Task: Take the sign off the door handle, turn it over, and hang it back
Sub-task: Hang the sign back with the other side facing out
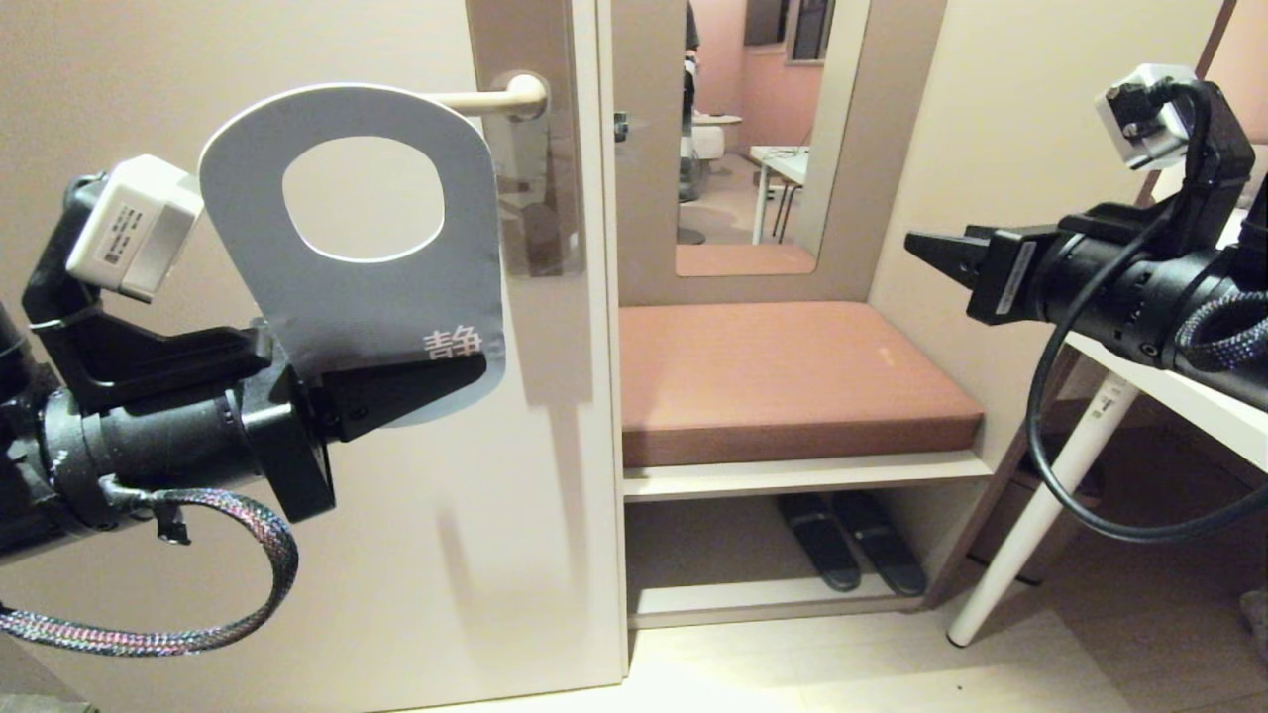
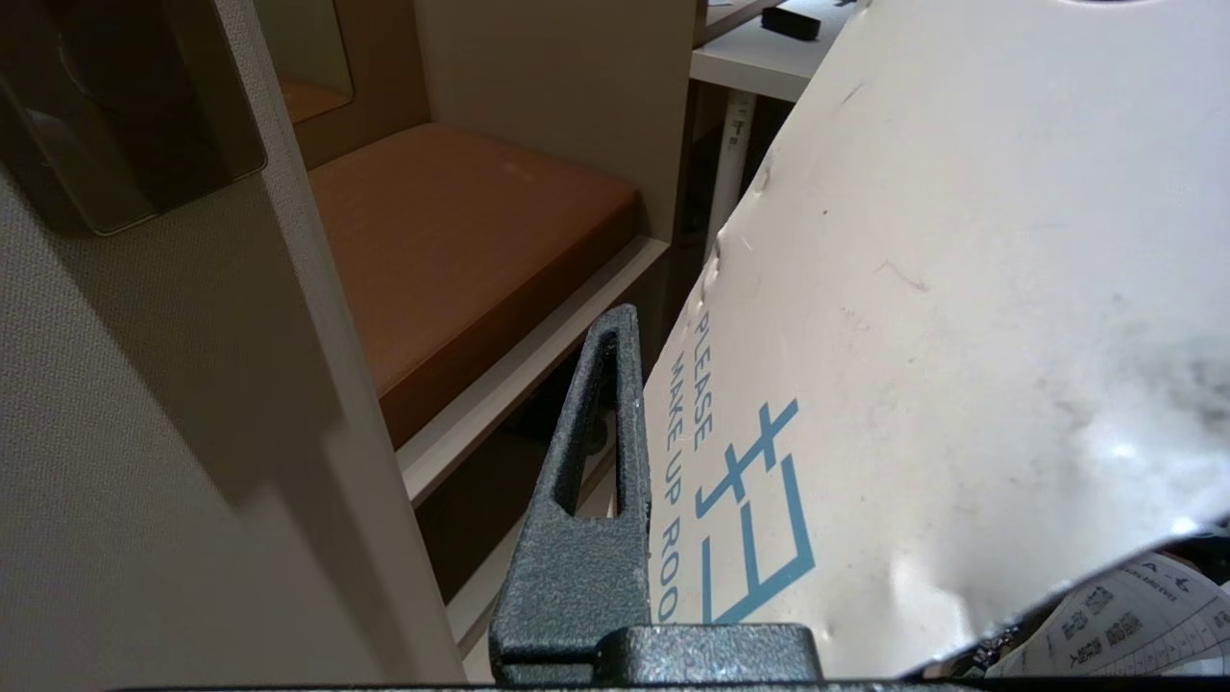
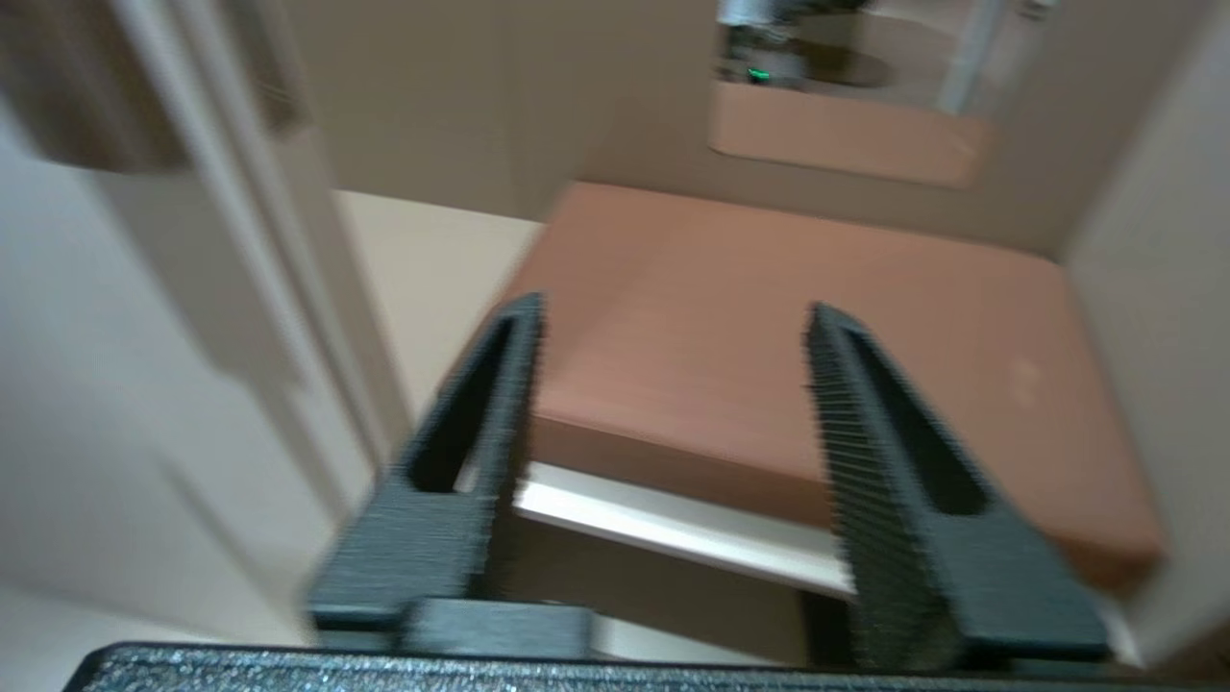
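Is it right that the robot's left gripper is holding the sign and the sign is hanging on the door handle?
Not quite. The left gripper does hold the sign, but the head view shows the sign off the door handle, with nothing through its round hole.

- The sign (image 1: 367, 287) is an oblong card with a rounded top and a large rounded hole near that end; it stands upright, slightly tilted, off the lever and in front of the door.
- Its grey-blue side, with a white character near the lower end, faces the head view; the white side (image 2: 961, 317) reads "PLEASE MAKE UP ROO…" in blue.
- The door handle (image 1: 495, 98) is a slim cream lever, horizontal, on a tall glossy brownish backplate, bare, with the sign's top edge overlapping its free end.
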Robot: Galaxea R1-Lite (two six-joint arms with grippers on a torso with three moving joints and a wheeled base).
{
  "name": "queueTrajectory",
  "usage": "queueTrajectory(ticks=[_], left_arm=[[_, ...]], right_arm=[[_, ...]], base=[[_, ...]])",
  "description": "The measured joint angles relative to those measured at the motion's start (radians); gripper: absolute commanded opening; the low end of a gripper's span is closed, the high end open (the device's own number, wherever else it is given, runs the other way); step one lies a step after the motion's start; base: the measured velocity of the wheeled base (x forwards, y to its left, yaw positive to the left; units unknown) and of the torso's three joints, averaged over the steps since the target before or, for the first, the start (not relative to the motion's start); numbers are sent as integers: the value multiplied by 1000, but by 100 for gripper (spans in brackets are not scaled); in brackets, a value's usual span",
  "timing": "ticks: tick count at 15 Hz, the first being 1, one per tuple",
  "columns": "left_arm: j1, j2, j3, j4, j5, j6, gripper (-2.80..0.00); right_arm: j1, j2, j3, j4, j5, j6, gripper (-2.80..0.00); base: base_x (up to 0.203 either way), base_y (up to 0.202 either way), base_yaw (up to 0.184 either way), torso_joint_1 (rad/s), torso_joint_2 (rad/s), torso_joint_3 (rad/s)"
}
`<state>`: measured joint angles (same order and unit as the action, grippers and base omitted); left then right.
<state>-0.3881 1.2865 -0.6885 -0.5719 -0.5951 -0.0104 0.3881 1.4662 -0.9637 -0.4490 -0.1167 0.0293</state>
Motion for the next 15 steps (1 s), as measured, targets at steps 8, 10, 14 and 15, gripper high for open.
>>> queueTrajectory(ticks=[8,10,14,15], left_arm=[[0,-56,61,0,-1,2,-280],[0,-67,69,0,-1,2,-280],[-1,-84,74,0,-3,1,-280],[-2,-88,74,0,-3,0,-280]], right_arm=[[-106,-178,348,-73,-49,0,-280],[-132,-239,425,-74,-81,2,-280],[-199,-387,600,-74,-117,19,-280],[-218,-422,639,-73,-121,20,-280]], base=[[0,0,0,0,0,0],[0,0,0,0,0,0],[0,0,0,0,0,0],[0,0,0,0,0,0]])
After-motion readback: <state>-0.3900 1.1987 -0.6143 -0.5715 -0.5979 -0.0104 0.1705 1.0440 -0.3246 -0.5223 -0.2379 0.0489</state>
